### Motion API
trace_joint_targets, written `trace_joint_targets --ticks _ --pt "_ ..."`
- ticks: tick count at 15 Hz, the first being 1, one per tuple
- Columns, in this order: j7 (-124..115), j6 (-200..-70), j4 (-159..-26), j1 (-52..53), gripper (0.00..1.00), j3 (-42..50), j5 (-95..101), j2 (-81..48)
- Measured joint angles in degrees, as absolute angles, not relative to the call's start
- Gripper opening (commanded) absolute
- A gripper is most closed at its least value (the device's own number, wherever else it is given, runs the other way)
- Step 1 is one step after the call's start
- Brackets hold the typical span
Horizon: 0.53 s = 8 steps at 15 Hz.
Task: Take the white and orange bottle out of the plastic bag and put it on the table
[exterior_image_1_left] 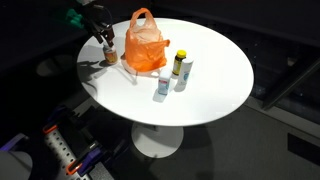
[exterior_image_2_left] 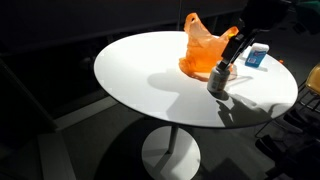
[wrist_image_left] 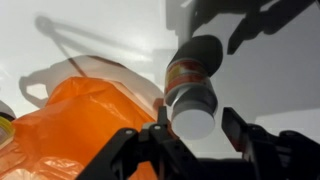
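The white and orange bottle [exterior_image_1_left: 110,57] stands upright on the white table [exterior_image_1_left: 210,95], just beside the orange plastic bag [exterior_image_1_left: 145,45]. It shows in both exterior views [exterior_image_2_left: 219,78]. In the wrist view the bottle [wrist_image_left: 192,80] points its white cap at the camera. My gripper [wrist_image_left: 197,122] sits over the cap with its fingers spread either side, and a gap shows at the right finger. The gripper [exterior_image_2_left: 229,55] hangs just above the bottle, next to the bag [exterior_image_2_left: 203,50]. The bag [wrist_image_left: 80,125] stands upright with its handles up.
A yellow-capped bottle [exterior_image_1_left: 181,68] and a small blue and white item [exterior_image_1_left: 162,88] stand on the table on the bag's other side. The blue and white item [exterior_image_2_left: 257,55] also shows behind the arm. The table edge is close to the bottle.
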State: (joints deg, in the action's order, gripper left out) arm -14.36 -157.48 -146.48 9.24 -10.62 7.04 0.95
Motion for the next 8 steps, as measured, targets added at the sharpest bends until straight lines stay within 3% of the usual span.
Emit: trace_joint_targets --ticks 2,8 --pt "-14.46 -156.20 -146.42 9.23 1.00 -10.45 6.88 2.05" --pt "-16.36 -140.52 -144.41 7.76 1.00 -9.56 5.31 9.31"
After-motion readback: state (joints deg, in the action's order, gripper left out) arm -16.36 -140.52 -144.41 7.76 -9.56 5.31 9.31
